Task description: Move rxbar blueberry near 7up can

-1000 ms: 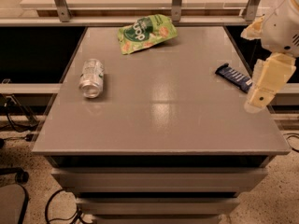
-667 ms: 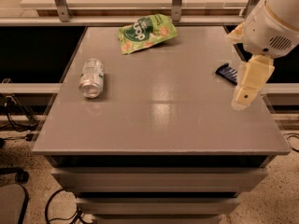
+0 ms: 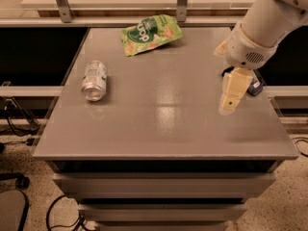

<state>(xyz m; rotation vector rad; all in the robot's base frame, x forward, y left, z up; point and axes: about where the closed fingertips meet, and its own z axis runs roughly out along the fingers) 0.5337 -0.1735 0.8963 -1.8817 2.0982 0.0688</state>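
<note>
The 7up can (image 3: 94,80) lies on its side at the left of the grey table (image 3: 159,129), silver with faint green marks. The rxbar blueberry (image 3: 254,87) lies near the table's right edge; only its dark blue ends show, and the rest is hidden behind my arm. My gripper (image 3: 227,108) hangs pointing down over the right part of the table, just left of and in front of the bar, far to the right of the can. It holds nothing that I can see.
A green chip bag (image 3: 150,32) lies at the back middle of the table. A rail with metal posts (image 3: 182,1) runs behind the table. The table's right edge (image 3: 279,114) is close to the bar. Drawers sit below the front edge.
My arm and gripper have moved left and inward over the table, now covering most of the bar. The can, the bag and the bar have not moved.
</note>
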